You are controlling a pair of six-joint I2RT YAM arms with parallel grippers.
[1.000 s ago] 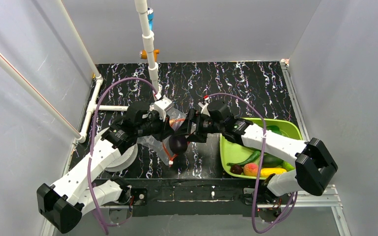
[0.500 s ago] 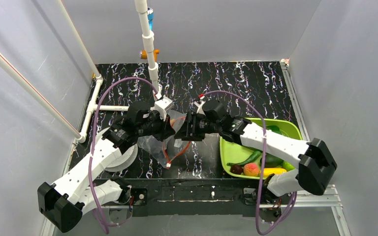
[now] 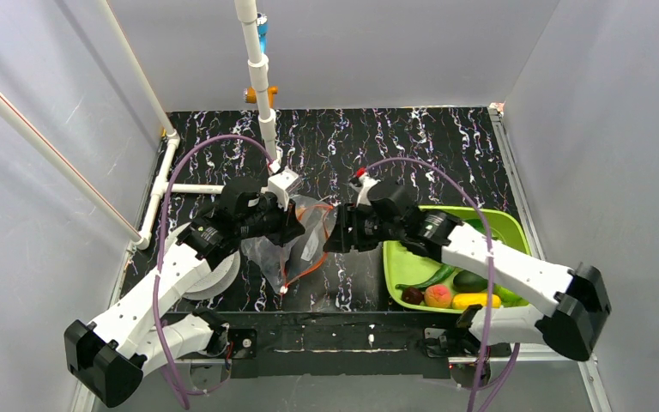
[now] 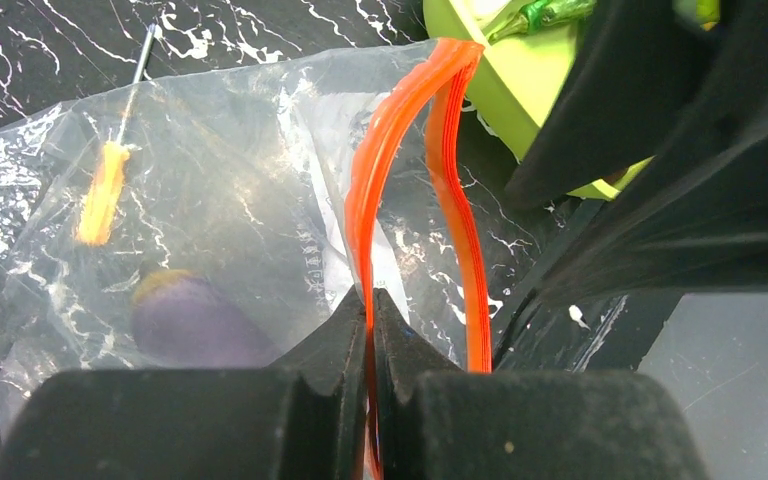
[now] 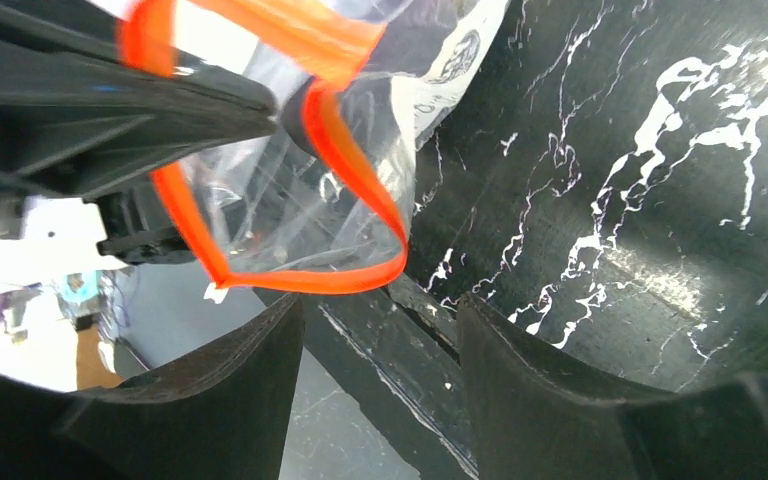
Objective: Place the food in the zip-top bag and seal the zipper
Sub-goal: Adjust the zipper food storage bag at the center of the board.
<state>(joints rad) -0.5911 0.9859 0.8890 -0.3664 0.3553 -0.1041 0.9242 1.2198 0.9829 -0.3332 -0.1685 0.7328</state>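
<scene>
Loading step here, sealing not begun. The left tool (image 4: 370,300) is clamped on one lip of the zipper (image 4: 400,130), holding the zip-top bag (image 4: 210,170) with its mouth gaping over the tabletop (image 3: 412,146) — the purple eggplant (image 4: 185,322) sits inside, near the bottom. The right tool (image 5: 380,312) hangs just beside the mouth, jaws apart, nothing in them. My guess: next it closes on the bag's other lip. The right arm covers part of that tray, and there's an orange screwdriver behind the plastic.
</scene>
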